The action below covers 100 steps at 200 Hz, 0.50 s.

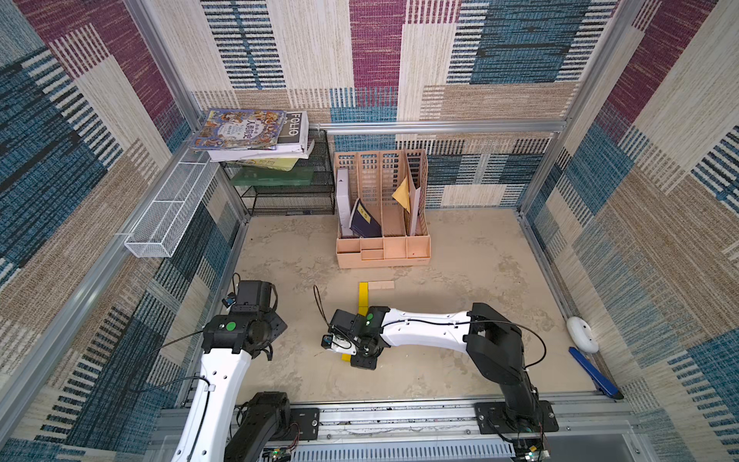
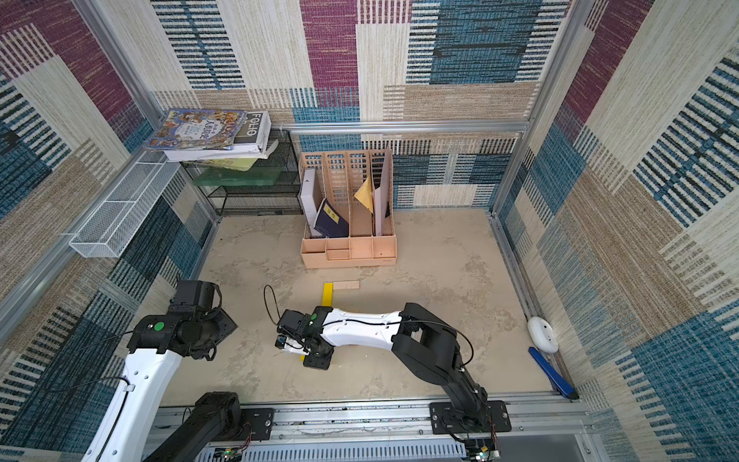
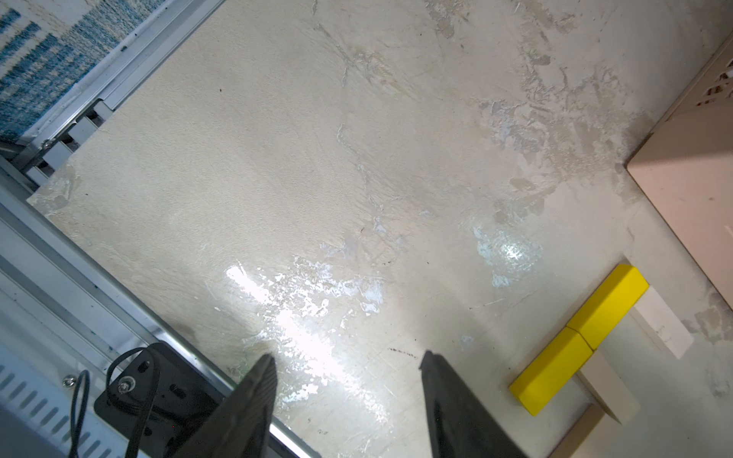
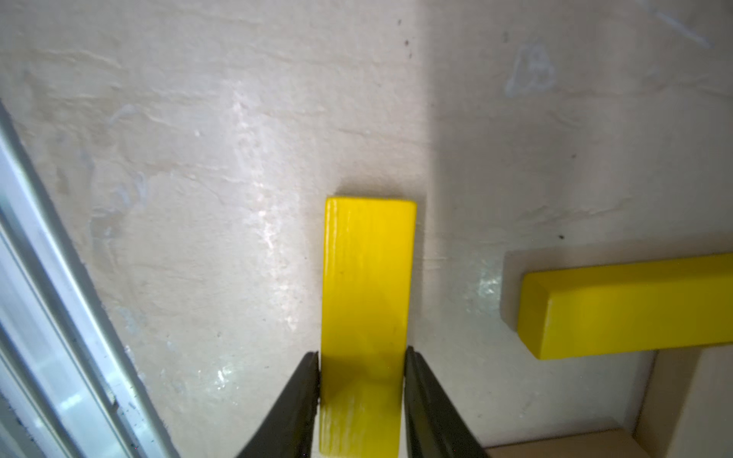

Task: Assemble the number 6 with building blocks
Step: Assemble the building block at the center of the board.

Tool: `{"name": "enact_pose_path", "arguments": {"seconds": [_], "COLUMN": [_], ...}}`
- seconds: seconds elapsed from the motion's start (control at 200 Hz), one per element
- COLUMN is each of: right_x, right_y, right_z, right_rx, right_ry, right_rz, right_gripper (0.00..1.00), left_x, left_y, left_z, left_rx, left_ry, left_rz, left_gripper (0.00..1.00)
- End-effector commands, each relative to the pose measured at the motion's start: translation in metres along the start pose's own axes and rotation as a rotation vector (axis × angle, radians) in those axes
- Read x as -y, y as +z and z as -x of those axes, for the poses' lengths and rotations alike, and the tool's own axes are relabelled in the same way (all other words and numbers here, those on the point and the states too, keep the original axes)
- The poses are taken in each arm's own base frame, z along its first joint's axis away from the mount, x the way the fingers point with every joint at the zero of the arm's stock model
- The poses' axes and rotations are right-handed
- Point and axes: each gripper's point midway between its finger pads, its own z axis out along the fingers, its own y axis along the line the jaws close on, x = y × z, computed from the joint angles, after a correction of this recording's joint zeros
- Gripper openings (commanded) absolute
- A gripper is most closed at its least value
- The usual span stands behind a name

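The right gripper (image 4: 361, 357) is seen low at the table, its jaws set against the two long edges of a bright yellow plank (image 4: 369, 277) that lies flat. Whether the plank is pinched or only flanked cannot be told. Just beside it, at a right angle and not touching, the end of a second yellow plank (image 4: 634, 305) is shown, thick-edged and glossy. The left gripper (image 3: 349, 357) is held partly open above bare table, with nothing between its fingers.

The number 6 (image 1: 363, 296) is found unfinished in front of the peach file organizer (image 1: 383, 256), near its front wall. A yellow column is laid straight away from the organizer toward the right gripper. A pale wood plank (image 1: 380, 285) is butted against the column's organizer end as the top bar. A further pale plank (image 3: 607, 382) is seen branching off the column farther from the organizer. The planks are flat rectangles, alike in size.
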Motion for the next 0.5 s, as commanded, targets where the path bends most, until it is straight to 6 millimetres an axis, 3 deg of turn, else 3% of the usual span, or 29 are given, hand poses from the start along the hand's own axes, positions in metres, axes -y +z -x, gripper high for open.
{"name": "enact_pose_path", "arguments": {"seconds": [0.0,0.215,0.496], "right_x": [-0.001,0.003,0.009], "right_y": [0.009,0.015,0.011], "right_z": [-0.014,-0.025,-0.014], "right_rx": [-0.061,-0.107,-0.092], "right_ry": [-0.022,-0.018,-0.011], "right_rz": [-0.013,-0.039,-0.062], "right_gripper": [0.47,0.53,0.40], "left_x": [0.001,0.002,0.003], "left_y": [0.002,0.006,0.007], "left_z": [-0.002,-0.005,-0.005], "left_rx": [-0.008,-0.019,-0.018], "left_ry": [0.007,0.002,0.005], "left_rz": [-0.007,-0.012,-0.017], "left_gripper": [0.62,0.62,0.62]}}
